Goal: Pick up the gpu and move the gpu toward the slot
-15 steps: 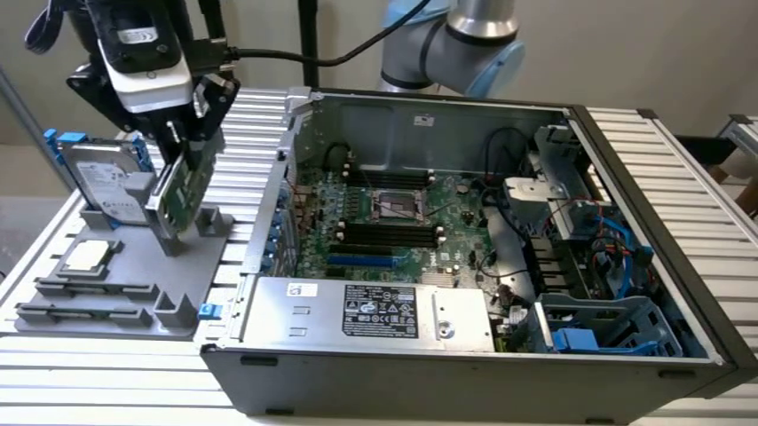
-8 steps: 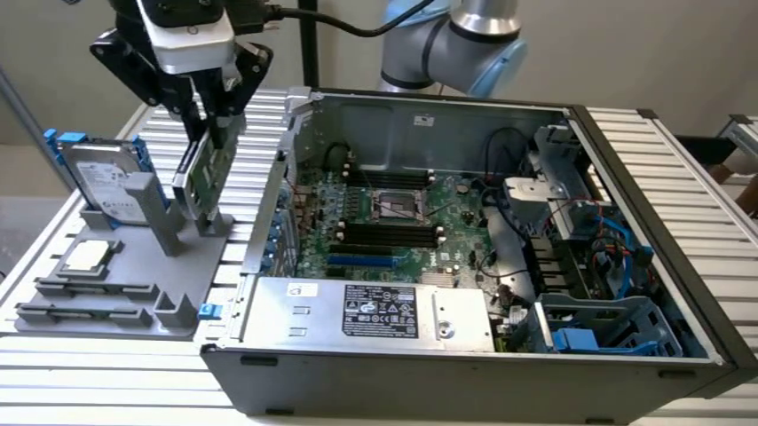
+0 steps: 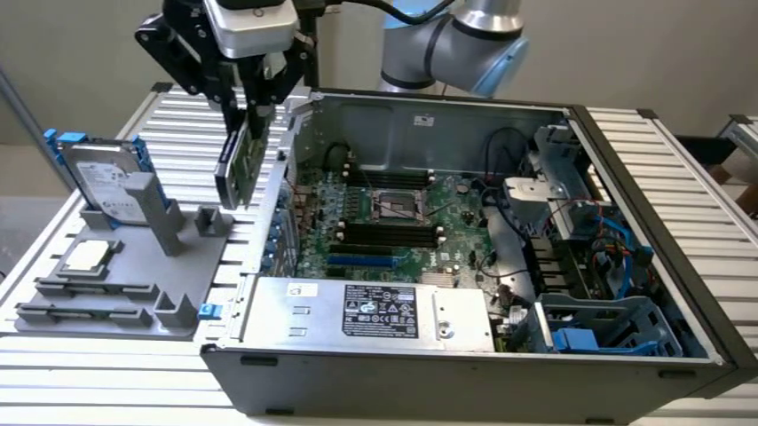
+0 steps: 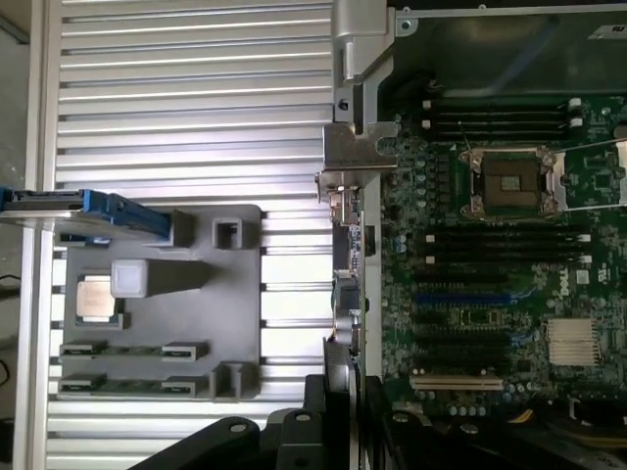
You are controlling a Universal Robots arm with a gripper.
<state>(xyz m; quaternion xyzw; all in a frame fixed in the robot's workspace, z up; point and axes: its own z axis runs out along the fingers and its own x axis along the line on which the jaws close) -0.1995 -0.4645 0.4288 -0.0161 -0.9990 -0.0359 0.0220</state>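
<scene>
The gripper (image 3: 251, 105) is clamped on the top edge of the gpu (image 3: 240, 164), holding the card lifted clear of the gray fixture tray (image 3: 130, 284) (the card hangs edge-on, connector edge down). It hovers just beside the open computer case (image 3: 474, 355), at the case wall on the exterior view's left, above the ribbed table (image 3: 106, 390). The hard drive (image 3: 101, 182) stands upright in the tray.

In the wrist view the gpu (image 4: 345, 294) lies between the tray (image 4: 235, 294) and the motherboard (image 4: 490, 294).
</scene>
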